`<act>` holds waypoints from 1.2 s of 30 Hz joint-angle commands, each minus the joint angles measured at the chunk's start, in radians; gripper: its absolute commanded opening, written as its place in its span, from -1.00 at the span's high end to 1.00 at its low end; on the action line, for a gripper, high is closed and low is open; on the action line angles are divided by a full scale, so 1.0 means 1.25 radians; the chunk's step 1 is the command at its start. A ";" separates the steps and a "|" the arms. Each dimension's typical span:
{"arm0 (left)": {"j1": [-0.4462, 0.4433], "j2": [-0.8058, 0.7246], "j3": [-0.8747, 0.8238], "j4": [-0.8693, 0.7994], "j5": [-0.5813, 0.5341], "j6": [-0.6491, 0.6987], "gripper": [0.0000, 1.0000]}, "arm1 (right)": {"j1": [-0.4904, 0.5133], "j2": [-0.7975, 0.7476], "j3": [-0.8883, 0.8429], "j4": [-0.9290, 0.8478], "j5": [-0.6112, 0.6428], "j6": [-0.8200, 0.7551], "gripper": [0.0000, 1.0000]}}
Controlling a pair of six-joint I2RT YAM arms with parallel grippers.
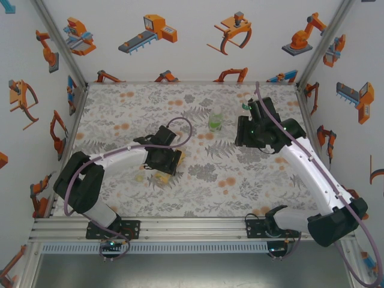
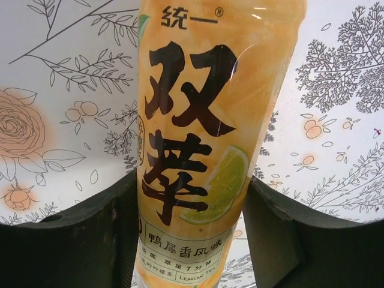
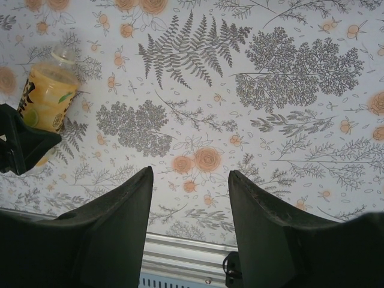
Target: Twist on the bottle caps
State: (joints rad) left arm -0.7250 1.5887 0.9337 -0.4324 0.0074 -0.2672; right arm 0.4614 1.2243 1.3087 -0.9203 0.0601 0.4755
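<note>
My left gripper [image 2: 192, 180] is shut on the amber bottle [image 2: 207, 120] with the yellow label, and both fingers press its sides near the lower end of the label. From above, the left gripper [image 1: 167, 163] holds this bottle [image 1: 170, 175] low over the table, left of centre. Its neck [image 3: 63, 57] carries no cap. A small pale cap [image 1: 140, 177] lies on the table just left of it. The short green bottle [image 1: 215, 122] stands upright further back, in the middle. My right gripper [image 3: 191, 174] is open with nothing between its fingers and hangs right of the green bottle [image 1: 245, 137].
The floral table cover [image 1: 198, 180] is bounded by white walls at the left, back and right. A metal rail [image 3: 180, 252] runs along the near edge under the right gripper. A small white and green object [image 1: 246, 107] sits behind the right gripper.
</note>
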 commanded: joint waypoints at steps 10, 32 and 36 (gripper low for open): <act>-0.002 -0.164 0.042 -0.079 -0.045 0.014 0.44 | 0.006 -0.029 -0.006 0.024 -0.047 0.021 0.10; 0.002 -0.685 0.047 -0.103 0.040 0.031 0.71 | 0.306 0.243 0.070 0.181 0.008 0.128 0.14; 0.001 -0.753 0.060 -0.100 0.071 0.039 0.83 | 0.360 0.342 0.125 0.212 0.002 0.147 0.14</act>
State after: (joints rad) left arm -0.7258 0.6949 0.9703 -0.5545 0.0406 -0.2451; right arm 0.8780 1.5990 1.4067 -0.7120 0.0460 0.6189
